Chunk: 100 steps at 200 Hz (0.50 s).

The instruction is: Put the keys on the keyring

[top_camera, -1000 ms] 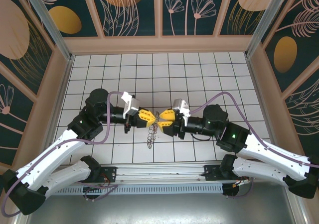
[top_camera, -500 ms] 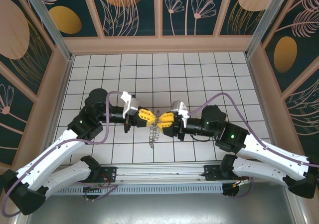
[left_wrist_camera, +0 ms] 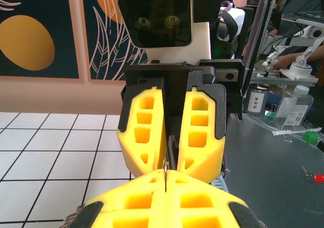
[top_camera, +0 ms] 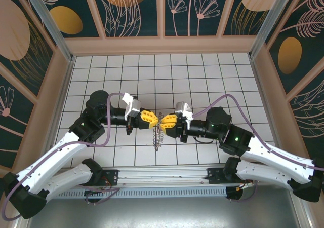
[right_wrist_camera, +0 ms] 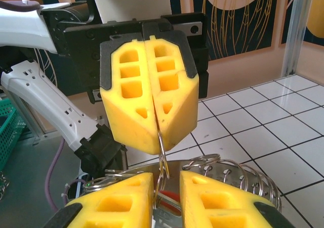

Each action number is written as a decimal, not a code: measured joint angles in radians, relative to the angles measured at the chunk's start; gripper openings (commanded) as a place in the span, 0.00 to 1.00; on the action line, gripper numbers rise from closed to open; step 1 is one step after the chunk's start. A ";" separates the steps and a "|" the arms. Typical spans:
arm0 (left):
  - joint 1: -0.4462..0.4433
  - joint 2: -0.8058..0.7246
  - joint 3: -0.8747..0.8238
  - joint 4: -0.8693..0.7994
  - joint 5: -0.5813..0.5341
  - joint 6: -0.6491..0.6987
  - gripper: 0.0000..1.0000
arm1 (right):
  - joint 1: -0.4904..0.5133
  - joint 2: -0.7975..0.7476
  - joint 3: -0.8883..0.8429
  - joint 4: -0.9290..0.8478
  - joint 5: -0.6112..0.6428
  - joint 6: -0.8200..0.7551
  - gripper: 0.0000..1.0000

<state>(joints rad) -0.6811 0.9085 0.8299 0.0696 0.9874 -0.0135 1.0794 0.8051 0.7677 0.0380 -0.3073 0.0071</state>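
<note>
No legible text except the large dark characters on the jar's white label

The left gripper (top_camera: 155, 120) and the right gripper (top_camera: 163, 121) carry fingers of yellow moulded plastic, matt and faintly grainy, seated in matt black plastic holders. The keyring (top_camera: 158, 135) is bare grey metal wire, polished, with bright glints. The table (top_camera: 202, 76) is white tile, smooth with a slight sheen. The arm shells (top_camera: 55, 154) are glossy white plastic. The cage post (top_camera: 45, 20) is pale metal, dull-finished.
</note>
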 measured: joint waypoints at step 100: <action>0.000 0.001 -0.006 -0.024 -0.011 0.005 0.02 | 0.000 0.002 -0.011 0.008 0.026 -0.014 0.00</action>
<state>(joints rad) -0.6807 0.9096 0.8234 0.0460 0.9768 -0.0086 1.0798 0.8074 0.7563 0.0463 -0.2813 -0.0074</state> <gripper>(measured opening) 0.063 0.047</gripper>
